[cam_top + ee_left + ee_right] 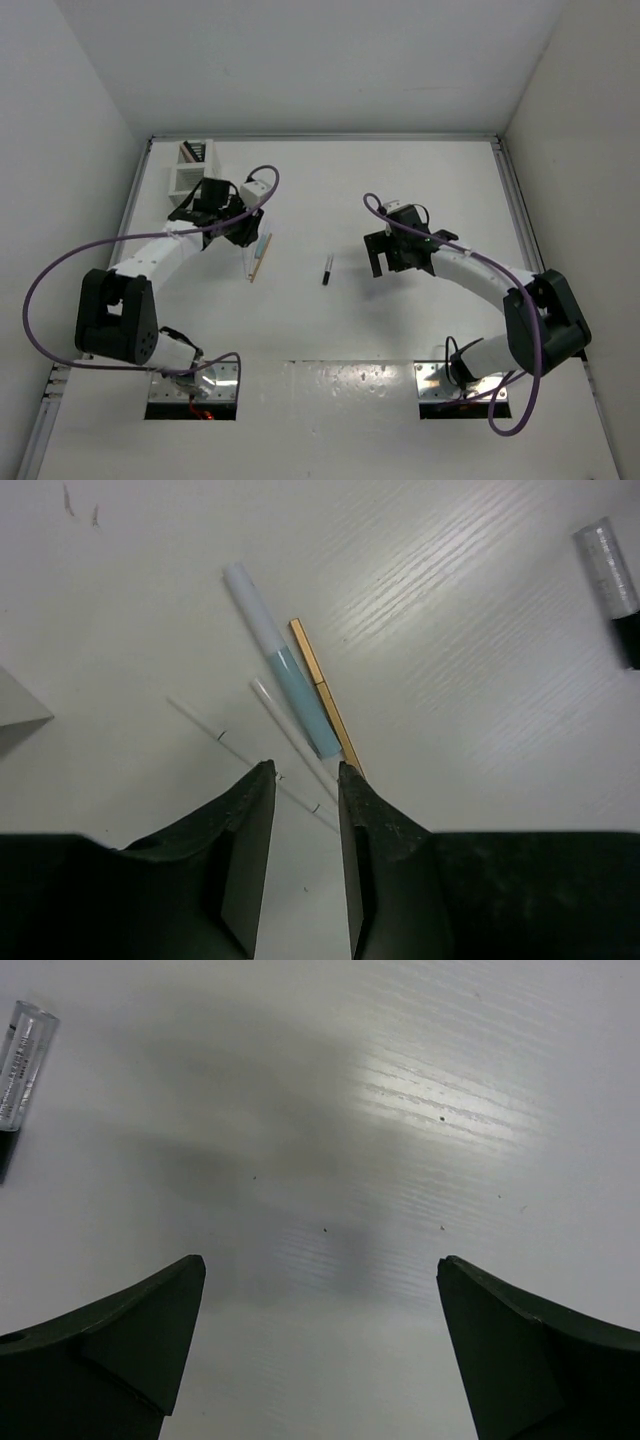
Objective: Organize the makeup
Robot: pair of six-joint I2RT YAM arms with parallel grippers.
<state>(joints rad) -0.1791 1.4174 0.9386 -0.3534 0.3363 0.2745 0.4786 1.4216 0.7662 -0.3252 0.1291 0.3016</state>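
Several makeup sticks lie bunched on the table (330, 200): a white and pale-blue tube (281, 675), a tan-gold stick (322, 690) and two thin white sticks (285, 725). From above the bunch (258, 255) sits just right of my left gripper (240, 232). My left gripper (305, 770) hovers at the bunch's near end, its jaws a narrow gap apart with a thin white stick's end lying between the tips, not pinched. A black stick with a silvery cap (327, 270) (20, 1055) lies alone mid-table. My right gripper (320, 1270) (385, 260) stands wide open just right of it, over bare table.
A white slatted holder (190, 165) stands at the back left, close behind the left gripper, with dark sticks inside. The black stick's silvery cap (608, 570) shows at the upper right of the left wrist view. White walls enclose the table on three sides.
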